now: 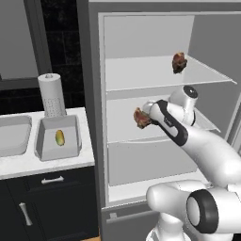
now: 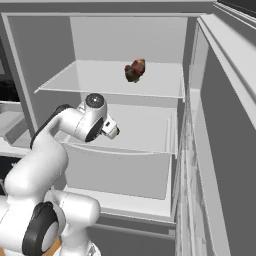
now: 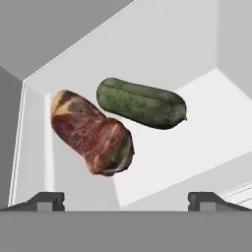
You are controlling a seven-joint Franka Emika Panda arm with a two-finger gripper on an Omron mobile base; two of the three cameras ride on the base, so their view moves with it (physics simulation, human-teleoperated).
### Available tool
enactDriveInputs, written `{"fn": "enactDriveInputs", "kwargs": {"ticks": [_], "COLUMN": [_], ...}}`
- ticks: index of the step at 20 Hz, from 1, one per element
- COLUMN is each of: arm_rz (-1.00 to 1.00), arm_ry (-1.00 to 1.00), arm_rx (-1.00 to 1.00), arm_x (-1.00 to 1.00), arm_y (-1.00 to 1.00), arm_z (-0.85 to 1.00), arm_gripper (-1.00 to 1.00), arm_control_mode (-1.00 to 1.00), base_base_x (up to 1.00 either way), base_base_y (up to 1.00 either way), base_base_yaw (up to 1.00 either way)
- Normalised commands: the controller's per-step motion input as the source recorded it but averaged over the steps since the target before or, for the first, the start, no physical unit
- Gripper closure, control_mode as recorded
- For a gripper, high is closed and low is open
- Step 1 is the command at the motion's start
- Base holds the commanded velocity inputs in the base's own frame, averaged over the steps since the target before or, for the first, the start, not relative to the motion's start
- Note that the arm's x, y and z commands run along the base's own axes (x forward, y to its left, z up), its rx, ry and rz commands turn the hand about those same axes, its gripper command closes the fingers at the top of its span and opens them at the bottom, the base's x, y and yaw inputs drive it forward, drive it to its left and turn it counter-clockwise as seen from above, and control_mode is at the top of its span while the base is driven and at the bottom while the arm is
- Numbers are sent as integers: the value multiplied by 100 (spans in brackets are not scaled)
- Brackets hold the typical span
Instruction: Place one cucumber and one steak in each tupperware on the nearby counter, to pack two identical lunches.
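My gripper (image 3: 128,201) is open inside the fridge, at the middle shelf. Its two fingertips (image 3: 49,199) stand wide apart with nothing between them. Just ahead lie a reddish-brown steak (image 3: 91,133) and, behind and beside it, a dark green cucumber (image 3: 141,103). In the left base view that steak (image 1: 140,117) peeks out from behind my forearm. A second steak (image 1: 179,62) (image 2: 135,70) sits on the upper shelf. On the counter to the left, a light grey tupperware (image 1: 44,146) holds a yellowish-green cucumber (image 1: 60,137). Another tupperware (image 1: 14,134) lies further left, cut off by the frame edge.
The fridge shelves (image 1: 141,77) are pale grey and the open door (image 2: 220,150) stands on the right. A white perforated cylinder (image 1: 52,94) stands behind the tupperware. Dark cabinet drawers (image 1: 52,180) sit under the white counter (image 1: 47,164).
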Motion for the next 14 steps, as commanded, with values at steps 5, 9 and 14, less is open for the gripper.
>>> {"fn": "enactDriveInputs", "kwargs": {"ticks": [5,9,14], "arm_rz": [0,0,-1], "arm_ry": [-1,0,0], "arm_rx": [0,0,0], "arm_x": [37,31,13], "arm_y": [12,8,0], "arm_z": [-2,-2,-8], "arm_gripper": [-100,-100,-100], "arm_control_mode": [-100,-100,-100], "base_base_x": [0,0,0], "base_base_y": [0,0,0], "base_base_yaw": [0,0,0]}}
